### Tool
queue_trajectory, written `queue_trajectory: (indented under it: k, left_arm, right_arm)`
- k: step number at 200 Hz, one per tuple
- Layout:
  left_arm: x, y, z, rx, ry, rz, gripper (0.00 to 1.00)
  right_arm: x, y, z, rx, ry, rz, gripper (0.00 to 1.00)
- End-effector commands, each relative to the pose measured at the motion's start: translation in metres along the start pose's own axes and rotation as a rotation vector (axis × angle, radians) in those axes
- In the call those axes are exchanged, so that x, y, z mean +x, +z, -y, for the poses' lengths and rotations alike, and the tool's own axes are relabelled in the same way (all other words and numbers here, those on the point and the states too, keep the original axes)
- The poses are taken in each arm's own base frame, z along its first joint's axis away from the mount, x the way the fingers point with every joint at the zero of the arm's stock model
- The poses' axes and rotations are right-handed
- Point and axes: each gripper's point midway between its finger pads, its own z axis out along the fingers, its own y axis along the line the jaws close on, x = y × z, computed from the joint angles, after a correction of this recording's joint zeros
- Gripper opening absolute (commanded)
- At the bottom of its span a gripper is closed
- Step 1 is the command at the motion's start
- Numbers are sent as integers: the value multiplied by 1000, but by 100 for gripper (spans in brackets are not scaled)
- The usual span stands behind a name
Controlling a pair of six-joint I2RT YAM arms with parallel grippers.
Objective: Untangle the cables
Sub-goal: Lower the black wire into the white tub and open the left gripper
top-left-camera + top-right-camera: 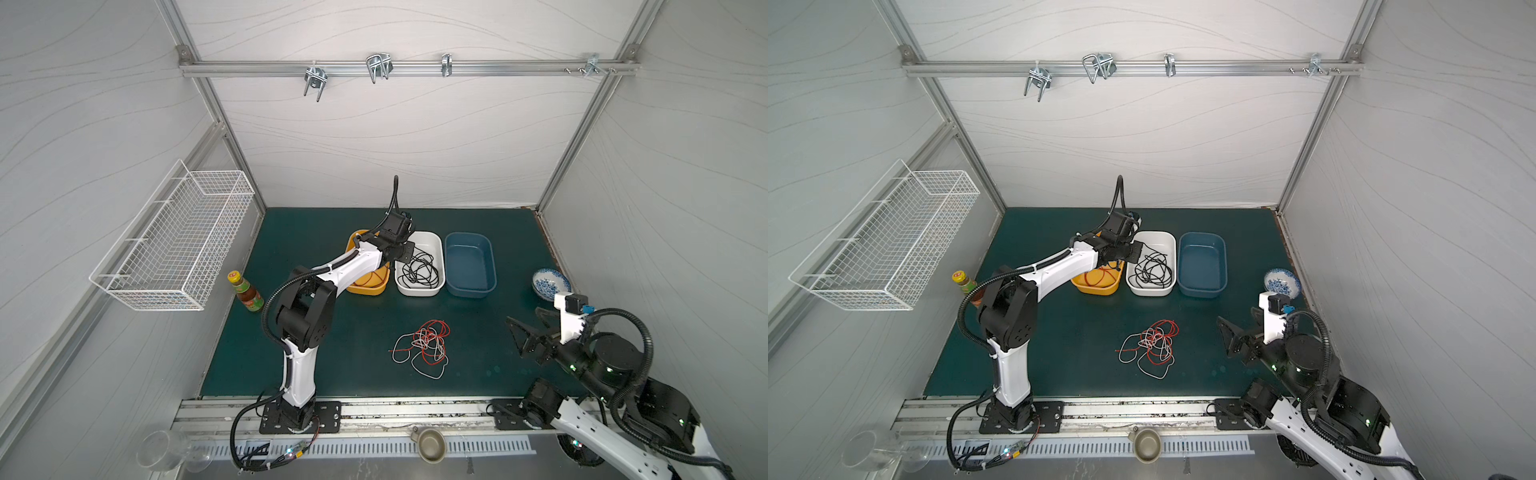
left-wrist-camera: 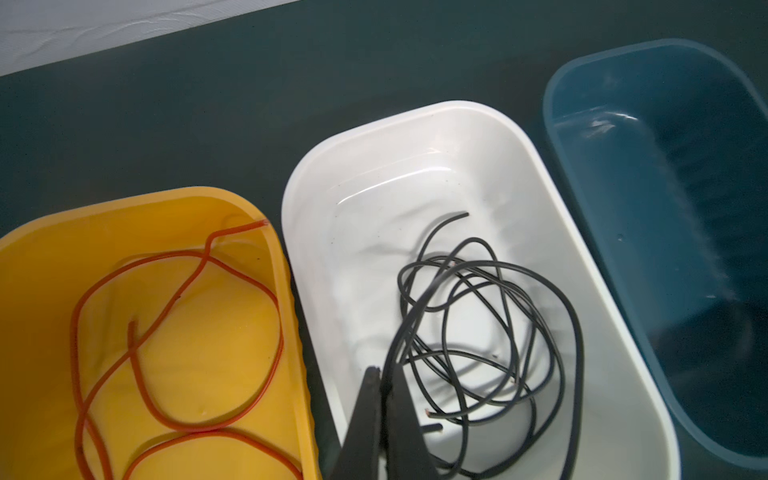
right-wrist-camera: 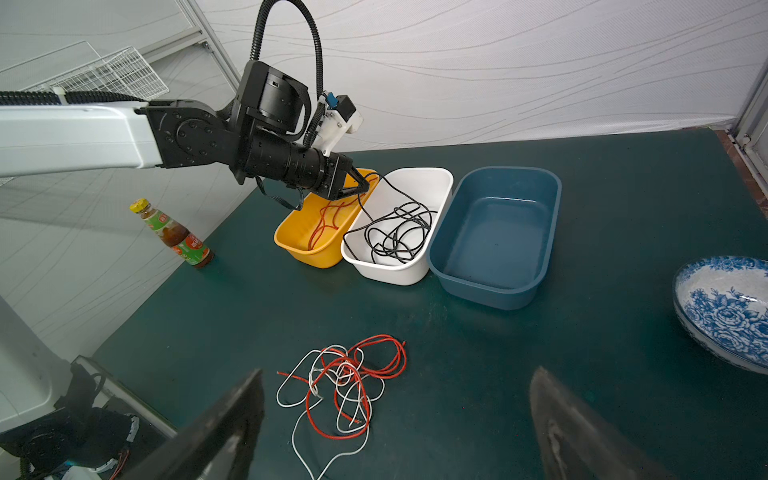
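1. Left gripper (image 2: 384, 376): its fingers (image 2: 365, 415) are pressed together and pinch one strand of the black cable (image 2: 490, 316) just above the white bin (image 2: 415, 118). In the right wrist view this strand runs from the tips down into the bin. In the left wrist view the finger roots are cut off by the frame edge.
2. Black cable: the rest lies in loose loops inside the white bin. The loops cross too often to trace one from another.
3. Red cable (image 2: 174, 291): it lies in the yellow bin (image 2: 50, 241), at 9 o'clock of the white bin. In both top views the left arm covers part of this bin. In the left wrist view the bin and its loops are cut off.
4. Blue bin (image 1: 492, 257): it stands just beside the white bin at 3 o'clock. It is partly out of frame in the left wrist view.
5. Tangle (image 1: 424, 345): red and white cables are knotted together on the green mat (image 1: 332, 340). It lies at 6 o'clock of the white bin, well apart from it. The number of strands cannot be told.
6. Right gripper (image 1: 525, 320): its jaws are spread wide and hold nothing. It sits at 3 o'clock of the tangle, apart from it. Its fingers (image 3: 232, 419) are blurred and cropped in the right wrist view.
7. Bottle (image 1: 246, 293): it stands at the mat's 9 o'clock edge.
8. Bowl (image 1: 549, 282): it sits at the mat's 3 o'clock edge, partly hidden behind the right wrist.
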Motion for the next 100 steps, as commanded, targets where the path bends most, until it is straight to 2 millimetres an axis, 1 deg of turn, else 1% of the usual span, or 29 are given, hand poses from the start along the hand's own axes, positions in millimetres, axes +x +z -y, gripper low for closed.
queue_trajectory:
  k: [1,11,52,100]
  left_arm:
    - [-7,9,-10,-70,-19,-3,0]
    - [-5,12,-10,-72,-22,-17,0]
    - [5,29,-1,-68,10,-68,0]
    - [12,40,7,-67,39,-93,0]
  right_arm:
    - [6,4,3,20,-15,-23,99]
    - [6,4,3,20,-16,-25,99]
    - [6,5,2,20,-16,-29,99]
    - [7,6,2,22,-18,-32,99]
